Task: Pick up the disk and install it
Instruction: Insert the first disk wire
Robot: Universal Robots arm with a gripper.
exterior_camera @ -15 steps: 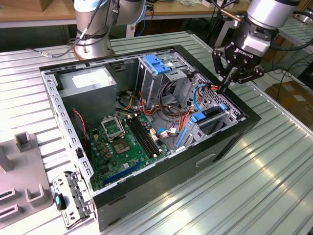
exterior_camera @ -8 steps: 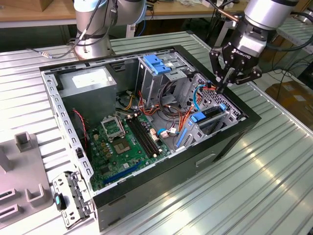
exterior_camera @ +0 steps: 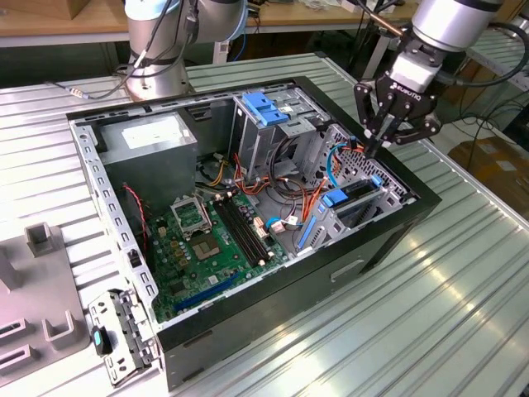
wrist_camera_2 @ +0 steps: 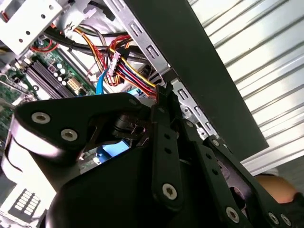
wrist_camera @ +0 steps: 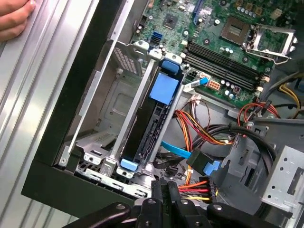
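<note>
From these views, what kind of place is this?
Probably a robotics lab or test bench. An open computer case lies on a ribbed metal table, a second robot arm's base is mounted behind it, and wooden workbenches run along the back.

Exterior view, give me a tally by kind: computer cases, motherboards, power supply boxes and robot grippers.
Open black metal computer case: 1
Green rectangular motherboard: 1
Grey metal power supply box with a white sticker: 1
Black robot gripper: 1
Total: 4
</note>
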